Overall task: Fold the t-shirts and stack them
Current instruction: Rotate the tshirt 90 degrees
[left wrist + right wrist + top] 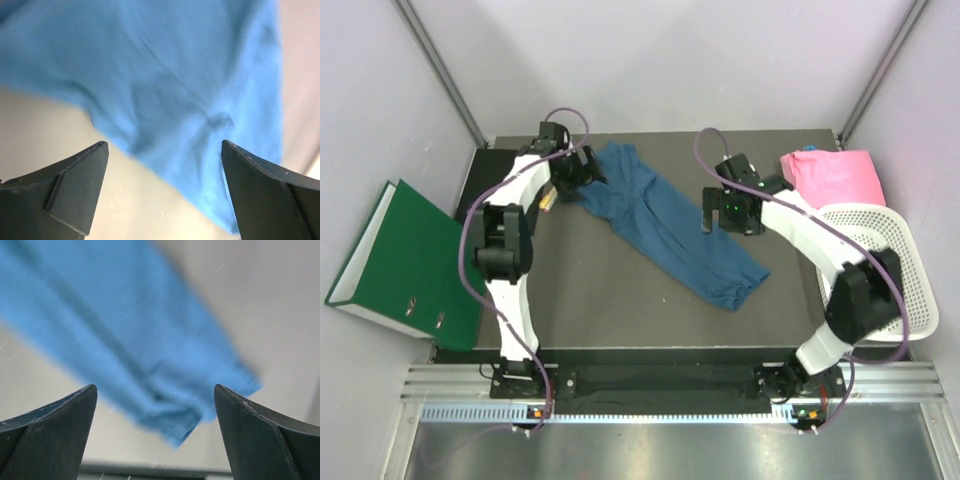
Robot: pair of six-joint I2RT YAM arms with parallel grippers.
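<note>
Diagonally across the dark surface [600, 300] a dark teal-blue long cloth garment [665, 225] is spread out unfolded, from near the far left corner towards the near right side. A bright pink cloth shirt [835, 175] is seen as a flat bundle at the far right corner. Just beside it, a white plastic mesh basket [920, 290] is placed along the right edge. A green binder [400, 255] is leaned outside the left edge.

The left end effector [582, 168] is held at the far left end of the blue garment. In the left wrist view its fingers [80, 185] are spread wide apart and nothing is gripped between them; only blurred blue cloth [175, 75] is seen beyond. The right end effector [725, 222] is held by the right side of the blue garment, and it is likewise opened wide and kept empty [154, 386], with blue cloth [125, 340] seen beyond it.
</note>
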